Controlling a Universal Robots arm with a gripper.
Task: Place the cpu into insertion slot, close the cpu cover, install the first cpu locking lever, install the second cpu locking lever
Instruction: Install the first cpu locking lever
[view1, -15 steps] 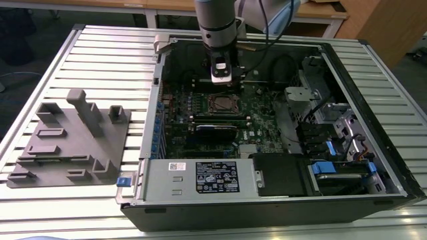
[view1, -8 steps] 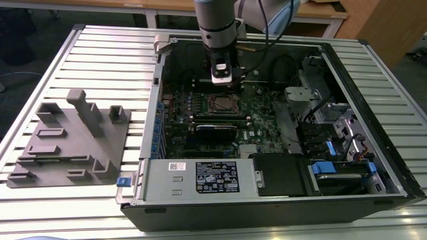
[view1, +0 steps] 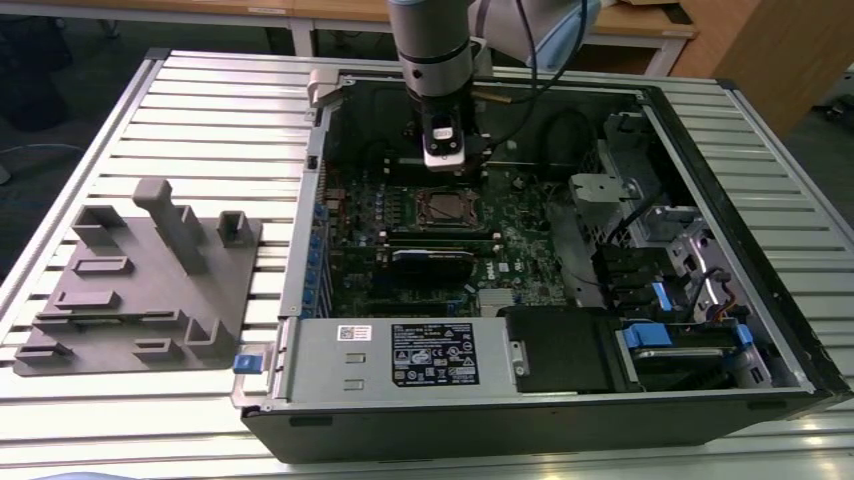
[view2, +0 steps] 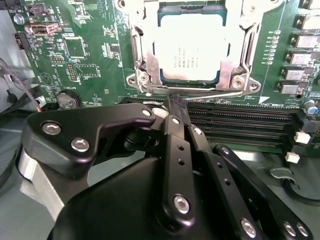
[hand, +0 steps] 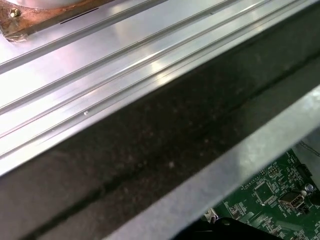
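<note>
The cpu (view2: 192, 47), a flat square chip with a silver-grey top, lies in the insertion slot (view1: 447, 208) on the green motherboard. The cpu cover (view2: 138, 52), a silver metal frame, lies down around the chip's edges. A thin wire locking lever (view2: 220, 94) runs along the socket's near edge. My gripper (view2: 173, 102) is shut, its black fingertips pressed together right at that lever, with nothing visibly between them. In the exterior view the gripper (view1: 445, 165) hangs inside the open computer case, just behind the socket.
Long black memory slots (view2: 240, 120) lie between gripper and socket. A memory stick (view1: 434, 255) and power supply (view1: 400, 355) sit nearer the front, drive cages (view1: 667, 260) on the exterior view's right. A grey fixture block (view1: 134, 280) rests on the slatted table (hand: 75, 75).
</note>
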